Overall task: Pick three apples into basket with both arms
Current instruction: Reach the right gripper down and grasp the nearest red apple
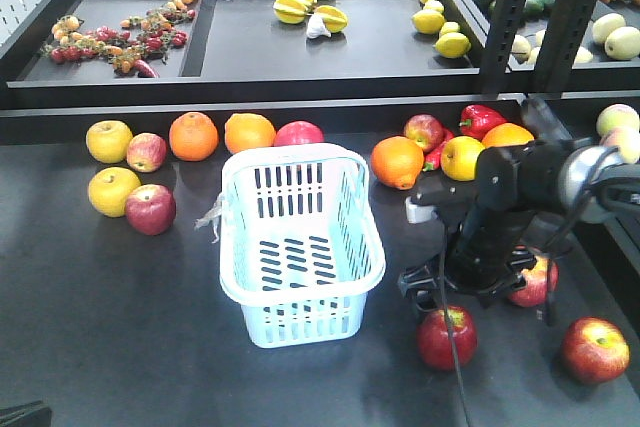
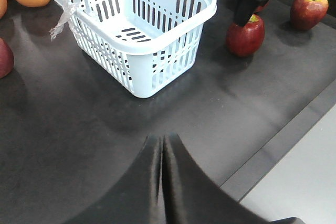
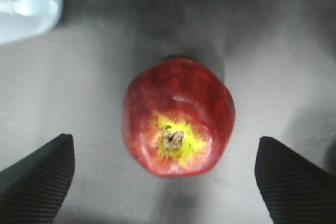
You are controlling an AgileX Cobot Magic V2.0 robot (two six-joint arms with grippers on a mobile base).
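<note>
Across the dark tabletop (image 1: 120, 347): much loose fruit, only the red ones at front right worth minding. At centre, the basket (image 1: 300, 247), pale, slotted, empty, just left of the working spot. Above that spot, the right arm (image 1: 510, 197), bent down over the nearest apple (image 3: 178, 116). Beyond it, two further apples (image 1: 595, 349), one part hidden behind the arm.

Left jaws pressed together on nothing, held over the near tabletop, well short of the basket. Right jaws spread wide, fingertips (image 3: 37, 177) either side of the nearest apple, touching neither flank.

Lower straight until level with the widest girth, then close gently; probably slippery if pinched high on that glossy skin. Keep off the stem end (image 3: 173, 139). Lift above the rim before swinging left.
</note>
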